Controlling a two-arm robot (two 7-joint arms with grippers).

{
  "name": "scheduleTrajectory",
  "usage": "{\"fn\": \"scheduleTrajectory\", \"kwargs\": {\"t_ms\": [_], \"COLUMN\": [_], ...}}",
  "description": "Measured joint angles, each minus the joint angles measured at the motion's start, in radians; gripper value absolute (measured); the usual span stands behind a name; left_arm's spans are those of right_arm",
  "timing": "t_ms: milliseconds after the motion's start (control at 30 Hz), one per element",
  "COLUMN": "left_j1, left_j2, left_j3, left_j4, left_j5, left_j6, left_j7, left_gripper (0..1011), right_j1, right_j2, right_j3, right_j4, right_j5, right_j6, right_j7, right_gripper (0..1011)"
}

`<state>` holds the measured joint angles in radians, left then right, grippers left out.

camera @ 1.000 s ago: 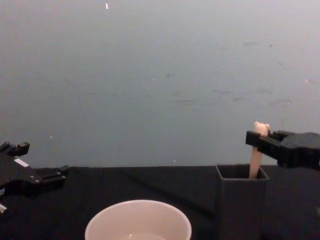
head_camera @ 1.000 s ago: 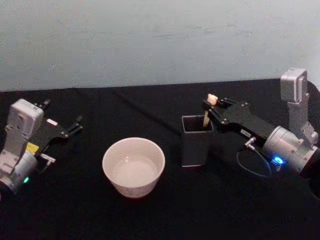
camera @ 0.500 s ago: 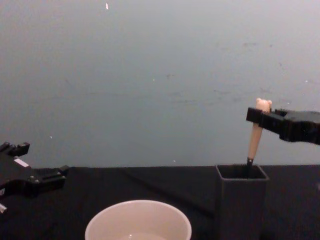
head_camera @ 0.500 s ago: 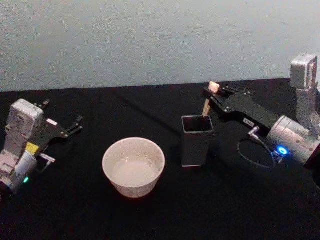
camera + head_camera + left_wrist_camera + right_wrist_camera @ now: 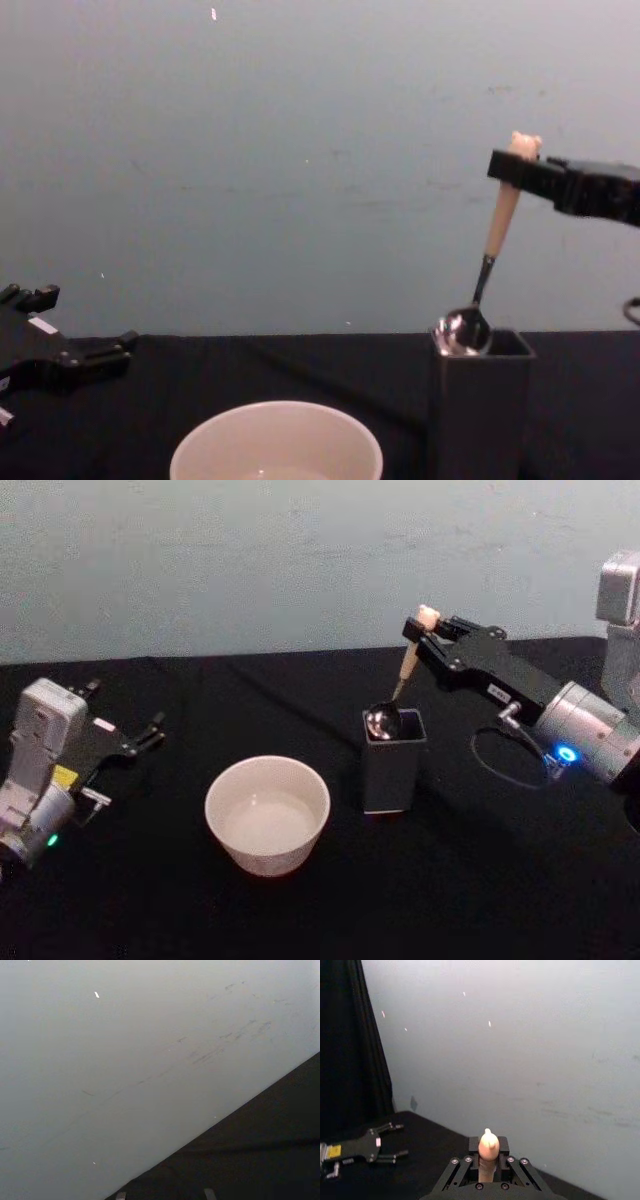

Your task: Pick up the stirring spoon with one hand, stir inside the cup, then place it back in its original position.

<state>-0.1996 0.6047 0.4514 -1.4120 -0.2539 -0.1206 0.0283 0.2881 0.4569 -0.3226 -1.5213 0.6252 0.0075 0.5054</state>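
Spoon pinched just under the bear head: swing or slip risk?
Likely to pivot: the right gripper holds the stirring spoon at its very top, and it hangs tilted. Probably light and stiff, given the thin metal neck. Its bowl may clip the holder rim.

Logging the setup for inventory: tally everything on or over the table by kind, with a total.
Spoons: 1, stirring spoon
Cups: 1, cream-white cup
Holders: 1, dark grey holder
Grippers: 2, right gripper, jaws shut on the spoon over the holder; left gripper, jaws open, parked at the left
Total: 5

Glossy steel-bowled stirring spoon, matt beige handle; smooth cup; matt grey holder
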Motion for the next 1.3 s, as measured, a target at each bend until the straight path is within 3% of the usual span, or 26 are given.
{"fn": "scheduleTrajectory", "kwargs": {"t_ms": [433, 633, 1300], "left_j1": [0.000, 0.000, 0.000], "left_j2": [0.000, 0.000, 0.000], "left_j3": [0.000, 0.000, 0.000], "left_j4": [0.000, 0.000, 0.000], "left_j5": [0.000, 0.000, 0.000], "left_j6": [0.000, 0.000, 0.000], "left_j7": [0.000, 0.000, 0.000], "left_gripper": [1001, 1001, 1001], "right_j1": [0.030, 0.049, 0.080], "right_j2": [-0.018, -0.032, -0.052], "right_j3": [-0.021, -0.057, -0.165], "right_j4": [-0.029, -0.021, 0.044], "right_j5": [0.036, 0.038, -0.011], "right_j6": [-0.012, -0.011, -0.016], "right_j7": [-0.002, 0.001, 0.056], "right_gripper": [214, 214, 214]}}
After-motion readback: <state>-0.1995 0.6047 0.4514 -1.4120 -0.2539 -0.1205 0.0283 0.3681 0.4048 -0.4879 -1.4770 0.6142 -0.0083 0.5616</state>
